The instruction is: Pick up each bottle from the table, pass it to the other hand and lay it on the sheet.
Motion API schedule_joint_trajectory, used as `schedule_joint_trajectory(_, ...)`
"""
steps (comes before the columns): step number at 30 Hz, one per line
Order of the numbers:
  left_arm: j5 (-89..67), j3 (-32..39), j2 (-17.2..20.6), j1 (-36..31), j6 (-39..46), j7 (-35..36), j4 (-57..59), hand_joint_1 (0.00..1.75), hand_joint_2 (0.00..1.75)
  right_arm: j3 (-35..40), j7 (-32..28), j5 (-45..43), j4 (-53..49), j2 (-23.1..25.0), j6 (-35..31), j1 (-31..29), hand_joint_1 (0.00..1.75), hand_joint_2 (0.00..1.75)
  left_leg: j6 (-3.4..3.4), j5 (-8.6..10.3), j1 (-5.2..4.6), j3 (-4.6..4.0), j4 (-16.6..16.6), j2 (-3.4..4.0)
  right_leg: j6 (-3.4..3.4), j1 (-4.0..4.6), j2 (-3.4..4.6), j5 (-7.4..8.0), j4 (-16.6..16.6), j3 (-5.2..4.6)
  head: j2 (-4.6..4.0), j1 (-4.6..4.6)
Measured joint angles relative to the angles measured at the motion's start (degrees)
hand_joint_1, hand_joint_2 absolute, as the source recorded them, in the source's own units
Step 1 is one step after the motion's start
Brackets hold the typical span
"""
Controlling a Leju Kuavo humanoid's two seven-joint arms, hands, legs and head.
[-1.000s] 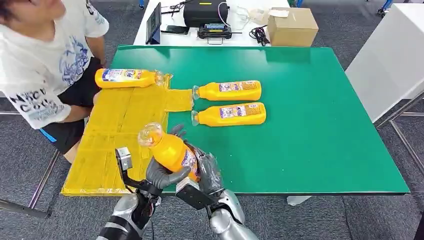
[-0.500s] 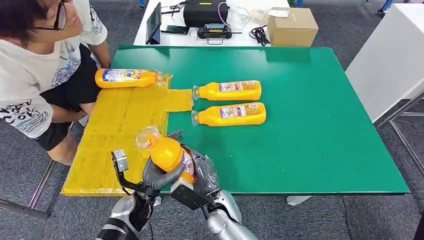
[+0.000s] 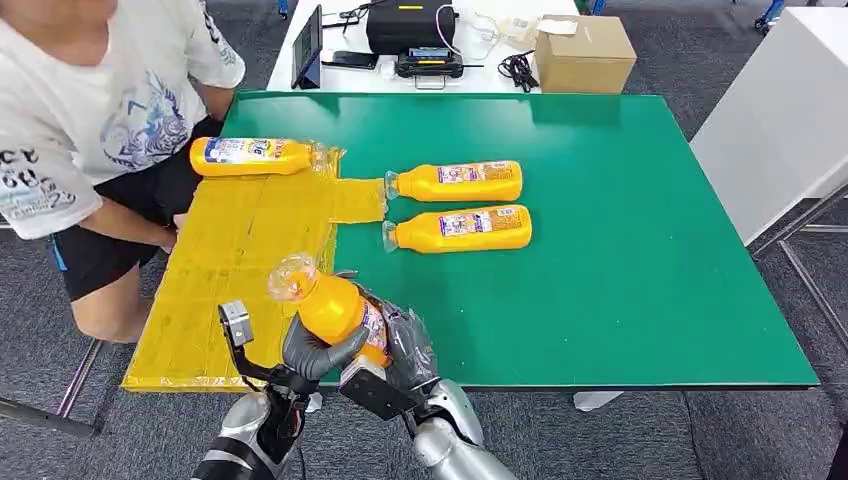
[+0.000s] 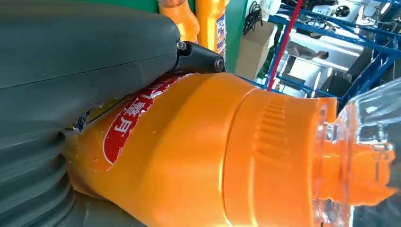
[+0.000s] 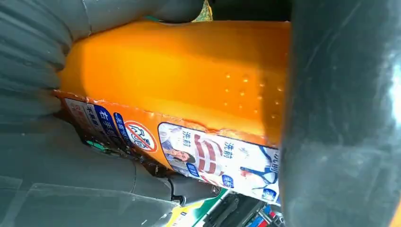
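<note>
At the far left a person in a white printed shirt stood beside the yellow sheet, where one orange bottle already lay on its side at the far edge. Over the near table edge, left hand and right hand both gripped the held bottle, tilted with its clear cap toward the sheet, left thumb wrapped across the body, right fingers closed on the label side. Right of that, two more bottles lay parallel, slightly apart, on the green table, caps toward the sheet.
</note>
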Motion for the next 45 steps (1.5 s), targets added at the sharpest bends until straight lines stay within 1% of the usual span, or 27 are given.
schedule_joint_trajectory(2,0.0,0.0,0.0,0.0,0.0,0.0,0.0,1.75,1.75,0.0,0.0,0.0,0.0,0.0,0.0,0.0,1.75,1.75,0.0,0.0,0.0,0.0,0.0,0.0,0.0,0.0,0.0,0.0,0.0,0.0,0.0,0.0)
schedule_joint_trajectory(3,0.0,0.0,0.0,0.0,0.0,0.0,0.0,1.75,1.75,0.0,0.0,0.0,0.0,0.0,0.0,0.0,1.71,1.75,0.0,0.0,0.0,0.0,0.0,0.0,0.0,0.0,0.0,0.0,0.0,0.0,0.0,0.0)
schedule_joint_trajectory(5,0.0,0.0,0.0,0.1,0.1,0.0,0.0,1.75,1.75,0.0,0.0,0.0,0.0,0.0,0.0,0.0,1.57,1.75,0.0,0.0,0.0,0.0,0.0,0.0,0.0,0.0,0.0,0.0,0.0,0.0,0.0,0.0)
schedule_joint_trajectory(6,0.0,0.1,0.0,0.1,0.2,0.0,0.0,1.75,1.75,0.0,0.0,0.0,0.0,0.0,0.0,0.0,1.43,1.75,0.0,0.0,0.0,0.0,0.0,0.0,0.0,0.0,0.0,0.0,0.0,-0.01,0.0,0.0)
schedule_joint_trajectory(7,0.0,0.1,0.0,0.1,0.2,0.0,-0.1,1.75,1.75,0.0,0.0,0.0,0.0,0.0,-0.1,0.0,0.91,1.75,0.0,0.0,0.0,0.0,0.0,0.0,0.0,0.0,0.0,0.0,0.0,-0.01,0.0,0.0)
schedule_joint_trajectory(8,-0.1,0.1,0.0,0.1,0.5,-0.1,-0.1,1.75,1.75,0.0,0.0,0.0,0.0,0.0,-0.2,-0.1,0.0,1.75,0.0,0.0,0.0,0.0,0.0,0.0,0.0,0.0,0.0,0.0,0.0,-0.01,0.0,0.0)
schedule_joint_trajectory(10,-1.4,0.2,0.0,0.1,2.2,-0.8,-0.4,1.75,1.75,0.0,0.4,0.0,0.0,0.0,-0.4,-0.2,0.0,1.75,0.0,0.0,0.0,0.0,0.0,0.0,0.0,0.01,0.0,0.0,0.0,0.0,0.0,0.0)
schedule_joint_trajectory(11,-3.4,0.2,0.0,0.2,4.1,-1.7,-0.7,1.75,1.75,-0.1,1.0,0.1,-0.1,0.0,-0.8,-0.2,0.0,0.0,0.0,0.0,0.0,0.0,0.0,0.0,0.0,0.0,0.0,0.0,0.0,0.0,0.0,0.0)
schedule_joint_trajectory(15,-12.7,0.4,-0.1,0.3,14.4,-4.1,-2.7,1.75,1.75,-0.6,4.1,1.1,-3.2,-0.2,-3.0,0.1,0.0,0.0,0.0,0.0,0.0,0.0,0.0,0.0,0.0,0.0,0.0,0.0,0.0,-0.01,0.0,-0.02)
schedule_joint_trajectory(17,-15.7,1.2,-0.1,0.4,19.7,-4.9,-4.1,1.75,1.75,-1.3,6.0,2.1,-7.5,-0.4,-4.5,0.9,0.0,0.0,0.0,0.0,0.0,0.01,0.0,0.01,0.0,0.0,0.01,0.0,0.0,0.0,0.0,0.0)
schedule_joint_trajectory(20,-20.5,3.1,0.1,0.5,26.4,-6.0,-5.4,1.75,1.75,-2.7,8.5,3.9,-17.1,-1.4,-5.5,3.0,0.0,0.0,0.0,0.0,0.0,0.0,0.0,-0.02,0.0,0.0,-0.01,0.0,0.0,-0.01,0.0,-0.02)
schedule_joint_trajectory(22,-21.6,4.3,0.2,0.5,27.5,-6.2,-5.7,1.75,1.75,-3.1,9.1,3.8,-22.6,-2.0,-5.4,4.1,0.0,0.0,0.0,0.0,0.0,0.01,0.0,0.0,0.0,0.0,0.0,0.0,0.0,-0.01,0.0,-0.04)
schedule_joint_trajectory(24,-21.3,5.5,0.2,0.4,28.0,-6.3,-5.7,1.75,1.75,-3.5,9.2,0.9,-27.5,-2.4,-3.8,5.2,0.0,0.0,0.0,0.0,0.0,0.0,0.0,0.01,0.0,0.0,0.01,0.0,0.0,-0.02,0.0,-0.02)
schedule_joint_trajectory(26,-19.6,6.6,0.2,0.4,27.0,-6.1,-5.7,1.75,1.75,-3.7,8.9,-1.5,-30.9,-2.8,-2.9,6.1,0.0,0.0,0.0,-0.01,0.0,0.0,0.0,0.01,0.0,0.0,0.0,0.0,0.0,-0.04,0.0,0.0)
schedule_joint_trajectory(29,-18.7,7.8,0.2,0.0,26.8,-6.0,-5.7,1.75,1.75,-4.1,8.5,-2.4,-34.7,-3.4,-2.7,7.0,0.0,0.0,0.0,-0.01,0.0,0.01,0.0,0.01,0.0,0.0,0.01,0.0,0.0,-0.03,0.0,0.0)
schedule_joint_trajectory(34,-18.3,9.0,0.1,-0.3,27.7,-6.1,-5.6,1.75,1.75,-4.3,8.5,-2.7,-37.2,-3.8,-2.5,7.9,0.0,0.0,0.0,0.0,0.0,0.02,0.0,0.02,0.0,0.0,0.01,0.0,0.0,-0.03,0.0,-0.02)
schedule_joint_trajectory(42,-18.0,9.6,0.1,-0.6,28.4,-6.4,-5.6,1.75,1.75,-4.5,8.1,-3.0,-38.4,-4.1,-2.4,8.5,0.0,0.0,0.0,0.0,0.0,0.0,0.0,0.02,0.0,0.0,0.01,0.0,0.0,-0.03,0.0,0.0)
schedule_joint_trajectory(44,-20.5,9.7,0.0,-0.7,31.4,-7.8,-5.6,1.75,1.75,-4.5,7.1,-3.6,-38.6,-4.1,-2.4,8.9,0.0,0.0,0.0,0.0,0.0,0.0,0.0,0.02,0.0,0.0,0.01,0.0,0.0,-0.03,0.0,0.0)
schedule_joint_trajectory(45,-24.1,9.7,0.1,-0.8,34.9,-9.1,-5.6,1.75,1.75,-4.5,6.4,-4.0,-38.9,-4.1,-2.5,9.1,0.0,0.0,0.0,0.0,0.0,0.0,0.0,0.01,0.0,0.0,0.01,0.0,0.0,-0.03,0.0,-0.02)
